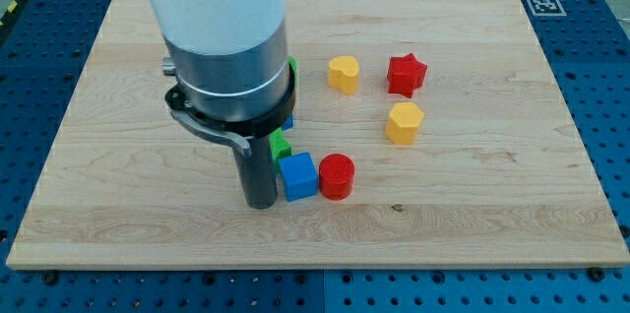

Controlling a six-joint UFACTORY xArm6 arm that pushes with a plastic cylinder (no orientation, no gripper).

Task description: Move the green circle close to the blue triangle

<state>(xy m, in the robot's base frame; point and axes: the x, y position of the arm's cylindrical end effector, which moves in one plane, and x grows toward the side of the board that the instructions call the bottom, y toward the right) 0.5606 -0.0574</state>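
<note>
Green block (pixel 281 144) only partly in sight: a small bright patch peeking out at the right edge of the dark rod, touching the top left corner of the blue cube (pixel 298 176). Too hidden by the arm to tell its shape. Second green sliver (pixel 292 65) higher up, just showing past the right side of the wide grey arm body; shape also impossible to tell, so unclear which of the two is the circle. No blue triangle to be made out with certainty, possibly hidden behind the arm.

My tip (pixel 260 205) down on the tabletop (pixel 472 224), below and slightly to the view's left of the green block, just beside the left face of the blue cube, touching or nearly touching it. A plain rod end, clasping nothing, only resting against the surface.

Red cylinder (pixel 337 176) pressed against the right side of the blue cube, the two forming a short row running toward the view's right from my tip.

Further toward the view's right and top, well apart from that row: yellow heart-like block (pixel 344 74), red star (pixel 406 74) beside it, and yellow hexagon (pixel 405 123) below the star.

Black-and-white marker tag (pixel 542 4) near the top right corner of the wooden tabletop. Blue perforated base (pixel 610 106) all around.
</note>
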